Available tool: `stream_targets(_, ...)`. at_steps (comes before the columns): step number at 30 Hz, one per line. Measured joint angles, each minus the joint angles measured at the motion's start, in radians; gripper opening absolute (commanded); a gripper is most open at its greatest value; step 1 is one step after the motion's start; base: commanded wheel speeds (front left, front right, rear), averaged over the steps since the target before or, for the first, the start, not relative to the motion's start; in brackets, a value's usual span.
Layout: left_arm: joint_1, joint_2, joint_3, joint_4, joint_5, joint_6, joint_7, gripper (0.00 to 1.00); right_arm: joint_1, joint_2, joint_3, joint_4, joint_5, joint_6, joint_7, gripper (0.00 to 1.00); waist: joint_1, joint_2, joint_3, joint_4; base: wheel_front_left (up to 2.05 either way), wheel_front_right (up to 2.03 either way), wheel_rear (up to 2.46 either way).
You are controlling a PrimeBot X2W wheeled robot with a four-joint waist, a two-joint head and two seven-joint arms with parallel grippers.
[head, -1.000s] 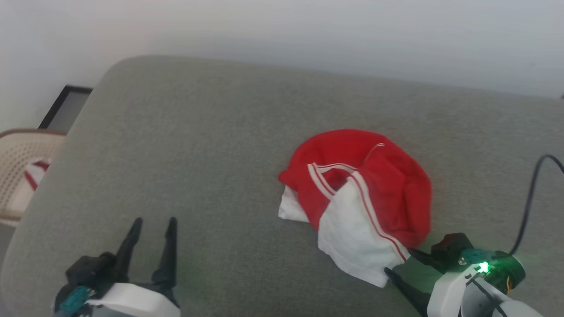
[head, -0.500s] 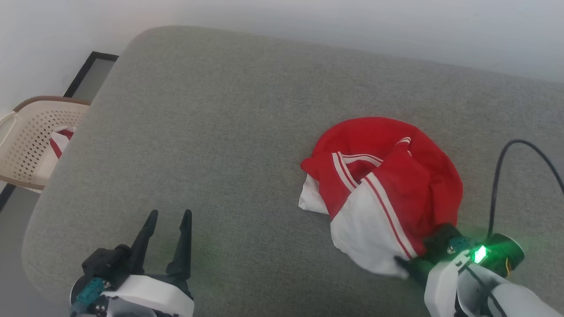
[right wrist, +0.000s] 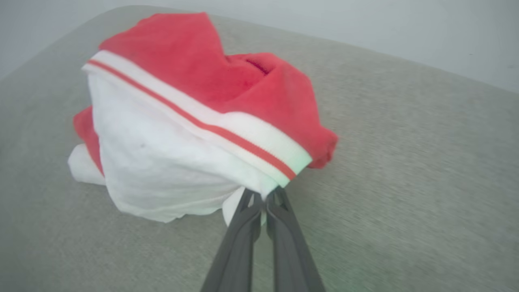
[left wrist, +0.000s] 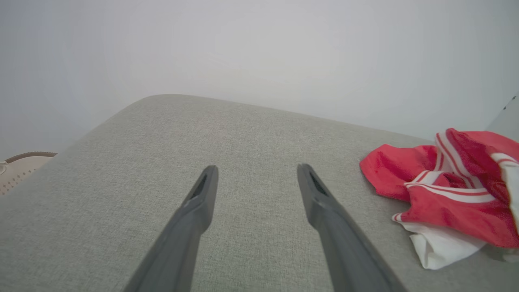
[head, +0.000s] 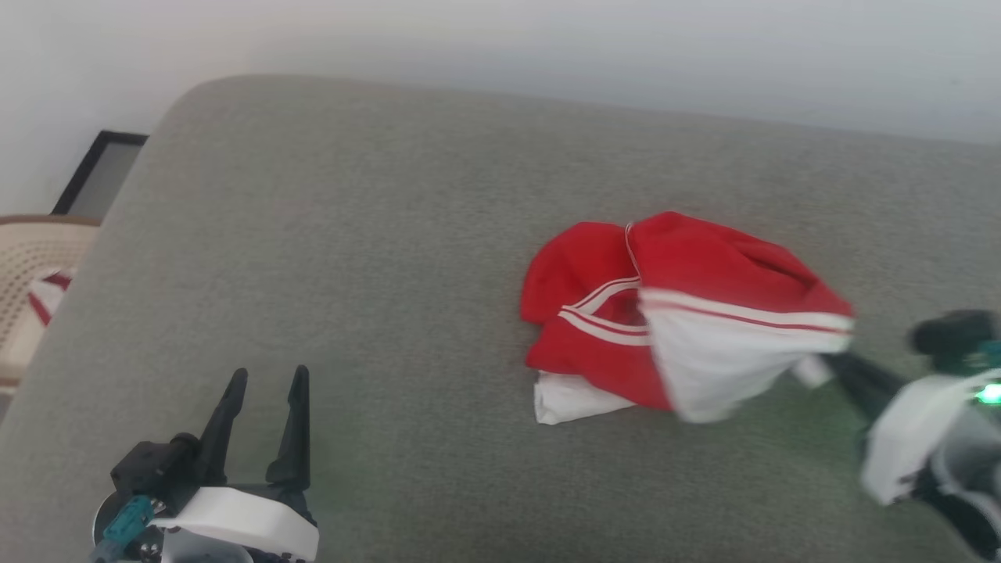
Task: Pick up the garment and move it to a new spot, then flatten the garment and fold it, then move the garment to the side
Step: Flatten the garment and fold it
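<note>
The garment (head: 688,313) is a crumpled red cloth with white cuff panels and striped trim, on the grey cushion right of centre. My right gripper (head: 817,367) is shut on the edge of its white cuff, pulling that part up and to the right; the right wrist view shows the fingers (right wrist: 279,227) pinched together on the white fabric (right wrist: 170,162). My left gripper (head: 266,383) stands open at the lower left, well apart from the garment, with bare cushion between its fingers (left wrist: 202,194). The garment (left wrist: 446,194) lies to its right in the left wrist view.
The wide grey cushion (head: 352,274) has free room to the left and behind the garment. A beige perforated basket (head: 31,274) holding red-and-white cloth sits off the left edge. A pale wall runs behind.
My right gripper closed on the white cuff edge and drew it up and rightward, stretching the garment. The left gripper stayed open in place. The camera shifted between frames.
</note>
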Motion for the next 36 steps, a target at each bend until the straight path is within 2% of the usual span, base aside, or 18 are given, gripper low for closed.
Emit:
stream_targets(4, 0.005, 0.003, 0.003, -0.001, 0.0, 0.0, 0.0, 1.0, 0.043, -0.001, -0.126, 0.025, -0.002, -0.001, 0.002, 0.0, 0.0001, 0.0, -0.006, -0.029, 0.0, 0.0, 0.0)
stream_targets(8, 0.004, 0.005, 0.003, 0.003, 0.0, -0.002, 0.0, 1.0, 0.077, 0.01, -0.189, 0.084, -0.04, -0.001, 0.009, 0.0, 0.0, 0.0, -0.008, -0.048, 0.0, 0.0, 0.0)
stream_targets(12, 0.001, 0.007, 0.001, 0.007, 0.0, -0.004, 0.0, 1.0, 0.08, 0.026, -0.227, 0.175, -0.093, -0.001, 0.007, 0.0, 0.0001, 0.0, -0.01, -0.057, 0.0, 0.0, 0.0)
stream_targets(17, 0.0, 0.015, 0.001, 0.018, -0.002, -0.008, 0.0, 1.0, 0.045, 0.058, -0.21, 0.263, -0.097, 0.0, 0.009, 0.0, 0.0, 0.0, -0.019, -0.066, 0.0, 0.0, 0.0)
stream_targets(18, 0.0, 0.015, 0.0, 0.018, -0.002, -0.009, 0.0, 1.0, 0.038, 0.058, -0.2, 0.275, -0.099, 0.0, 0.007, 0.05, 0.0, 0.0, -0.022, -0.067, 0.0, 0.0, 0.0)
stream_targets(19, 0.001, 0.016, 0.0, 0.018, -0.003, -0.008, 0.001, 1.0, 0.032, 0.06, -0.194, 0.286, -0.1, 0.0, 0.003, 0.22, 0.0, 0.0, -0.026, -0.069, 0.0, 0.0, 0.0)
stream_targets(20, 0.002, 0.02, -0.001, 0.018, -0.003, -0.008, 0.002, 1.0, 0.023, 0.064, -0.193, 0.3, -0.1, 0.0, 0.0, 0.49, 0.0, 0.0, -0.029, -0.071, 0.0, 0.0, 0.0)
stream_targets(21, 0.002, 0.02, -0.001, 0.018, -0.003, -0.008, 0.002, 1.0, 0.023, 0.064, -0.193, 0.3, -0.1, 0.0, 0.0, 1.0, 0.0, 0.0, -0.029, -0.071, 0.0, 0.0, 0.0)
stream_targets(27, 0.011, 0.045, -0.005, 0.004, -0.005, -0.017, 0.028, 1.0, -0.006, 0.061, -0.171, 0.309, -0.086, 0.0, -0.019, 1.0, 0.0, 0.0, -0.054, -0.09, 0.0, 0.0, 0.0)
stream_targets(36, 0.008, 0.092, -0.036, -0.052, -0.025, -0.054, 0.129, 1.0, -0.04, 0.057, -0.221, 0.258, -0.109, 0.0, -0.095, 1.0, 0.0001, 0.0, -0.077, -0.145, 0.0, 0.0, 0.0)
